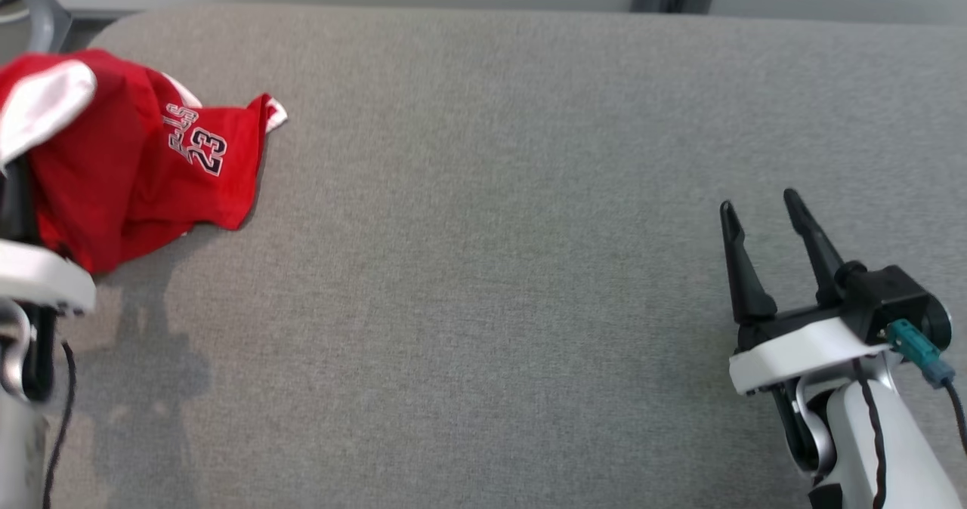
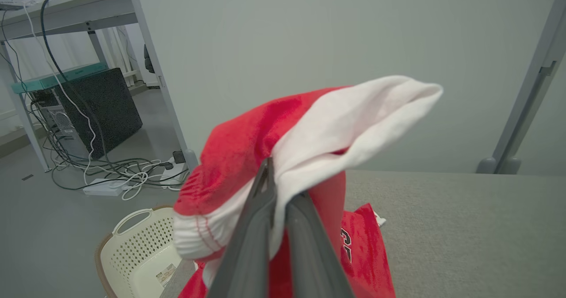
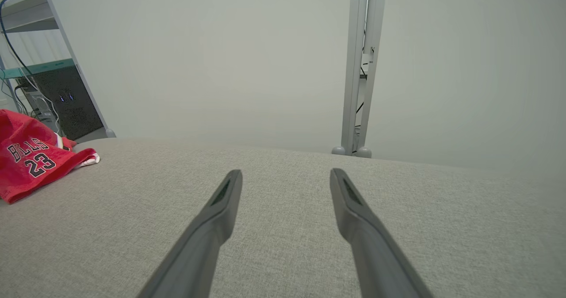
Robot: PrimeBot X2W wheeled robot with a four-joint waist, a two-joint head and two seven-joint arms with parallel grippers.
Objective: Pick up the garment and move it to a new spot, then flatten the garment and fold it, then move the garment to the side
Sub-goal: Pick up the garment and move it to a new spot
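The red garment (image 1: 143,177), at ten o'clock in the head view, reads "BULLS" above "23"; the sticker (image 2: 164,273) on the basket (image 2: 132,245) seems illegible.

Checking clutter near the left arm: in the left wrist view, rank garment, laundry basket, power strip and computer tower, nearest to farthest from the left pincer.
1. Red garment, clamped in the left pincer.
2. Cream laundry basket, lower left.
3. White power strip, left, among cables.
4. Black computer tower, upper left.
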